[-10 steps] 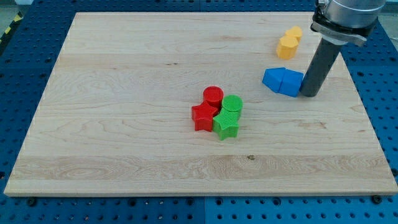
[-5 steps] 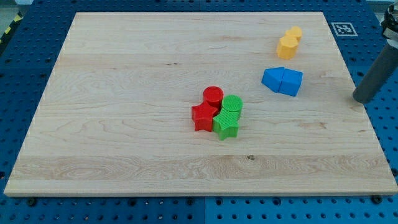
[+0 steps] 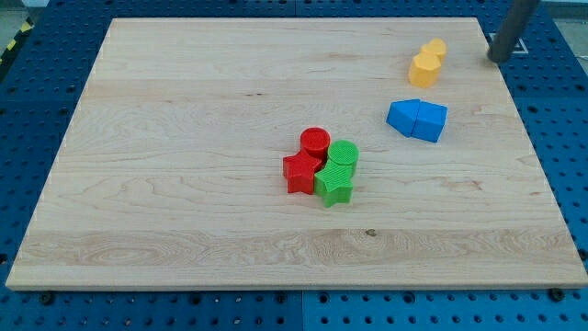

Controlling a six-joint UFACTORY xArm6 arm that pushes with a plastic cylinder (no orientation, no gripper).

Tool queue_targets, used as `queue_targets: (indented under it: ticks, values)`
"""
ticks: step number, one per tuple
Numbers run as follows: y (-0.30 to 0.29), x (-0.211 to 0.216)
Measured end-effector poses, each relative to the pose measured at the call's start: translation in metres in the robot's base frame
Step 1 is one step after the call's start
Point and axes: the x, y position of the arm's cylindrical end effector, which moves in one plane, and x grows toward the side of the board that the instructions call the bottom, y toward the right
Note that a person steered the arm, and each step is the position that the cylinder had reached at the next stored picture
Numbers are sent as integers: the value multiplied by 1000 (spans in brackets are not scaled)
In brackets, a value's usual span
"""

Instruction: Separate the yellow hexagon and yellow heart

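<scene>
**Tip at the board's edge, yellow pair not yet split**

The hexagon (image 3: 424, 69) and the heart (image 3: 435, 49) sit touching each other near the board's (image 3: 184, 138) top right corner, the heart just above and to the right of the hexagon. My tip (image 3: 497, 59) stands to their right, at the board's right edge and roughly level with the pair, near but clear of both. There is no claw on this arm, only a bare rod, so nothing is grasped and nothing can be; it works by pushing alone.

The main risk, as I judge it, is the corner. The heart lies close to the top and right edges, so a push that carries it up or to the right could slide it off the board. A push from the right aimed at the middle of the pair would likely shove both along together and leave them touching. The seam between them is narrow and slanted; a tip that enters off-line may only spin one block against the other.

A second risk lies below: the two blue blocks (image 3: 417, 120) sit near the hexagon, so driving it downward could run it into them. The red and green cluster (image 3: 322, 166) at the board's middle is well apart and out of harm.
</scene>
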Motion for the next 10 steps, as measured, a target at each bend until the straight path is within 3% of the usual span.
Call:
queue_targets:
  ticks: [3, 5, 8, 10]
  values:
    - [-79, -4]
    - [-90, 17]
    - [-118, 2]
    - [-118, 25]
